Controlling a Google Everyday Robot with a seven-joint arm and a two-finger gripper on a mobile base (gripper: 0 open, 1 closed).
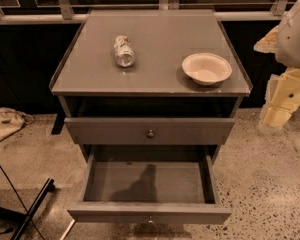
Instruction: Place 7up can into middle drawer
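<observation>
The 7up can (124, 50) lies on its side on the grey cabinet top (160, 31), left of centre, its silvery end facing me. The middle drawer (150, 213) is pulled out wide at the bottom of the cabinet, its grey floor showing and its small knob at the front centre. My gripper (279, 113), cream-coloured, hangs at the far right edge of the view. It is beside the cabinet's right front corner, away from the can and holding nothing that I can see.
A cream round bowl (206, 68) stands on the cabinet top at the right front. The upper knobbed drawer (150, 132) is pushed in. A dark stand leg (32, 204) crosses the speckled floor at the lower left. A railing runs behind the cabinet.
</observation>
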